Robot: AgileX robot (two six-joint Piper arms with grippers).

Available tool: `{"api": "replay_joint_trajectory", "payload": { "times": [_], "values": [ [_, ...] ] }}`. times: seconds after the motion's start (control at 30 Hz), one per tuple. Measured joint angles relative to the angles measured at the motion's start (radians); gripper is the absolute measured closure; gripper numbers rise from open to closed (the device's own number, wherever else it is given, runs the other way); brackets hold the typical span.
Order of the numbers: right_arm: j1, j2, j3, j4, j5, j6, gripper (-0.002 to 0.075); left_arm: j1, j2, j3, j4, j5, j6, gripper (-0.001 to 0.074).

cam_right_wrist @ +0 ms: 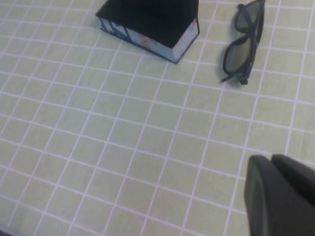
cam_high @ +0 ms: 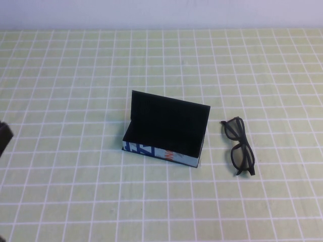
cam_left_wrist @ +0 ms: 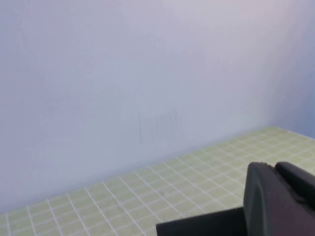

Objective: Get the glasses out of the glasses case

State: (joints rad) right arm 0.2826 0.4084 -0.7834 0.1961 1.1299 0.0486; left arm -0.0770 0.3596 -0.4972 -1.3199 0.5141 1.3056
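Your glasses lie on the table right of the open glasses case, left gripper and right gripper held clear, jaw states perhaps shut, cannot tell.

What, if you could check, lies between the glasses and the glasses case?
Nothing: in the high view only bare checked tablecloth separates the glasses from the open glasses case. Neither gripper is near them.

Left gripper is barely peeking in at the far left edge in the high view, just a dark corner of it, sitting low near the table. Its own wrist cam catches the wall, the checked table, its dark fingers and the top of the black case. Right gripper doesn't show from above; its wrist cam shows a black bit hanging above the table, looking down.
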Motion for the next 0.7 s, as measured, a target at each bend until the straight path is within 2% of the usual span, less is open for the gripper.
{"api": "replay_joint_trajectory", "payload": {
  "times": [0.13,0.3,0.7],
  "values": [
    [0.0,-0.066,0.026,0.006,-0.05,-0.016,0.0742,0.0,-0.171,0.075,-0.005,-0.063,-0.027,0.0739],
    [0.0,-0.135,0.101,0.019,-0.226,-0.049,0.0742,0.0,-0.306,0.188,-0.01,-0.121,-0.042,0.0739],
    [0.0,-0.151,0.35,0.077,-0.678,-0.082,0.0742,0.0,-0.337,0.513,-0.028,-0.433,-0.046,0.0739]
  ]
}}
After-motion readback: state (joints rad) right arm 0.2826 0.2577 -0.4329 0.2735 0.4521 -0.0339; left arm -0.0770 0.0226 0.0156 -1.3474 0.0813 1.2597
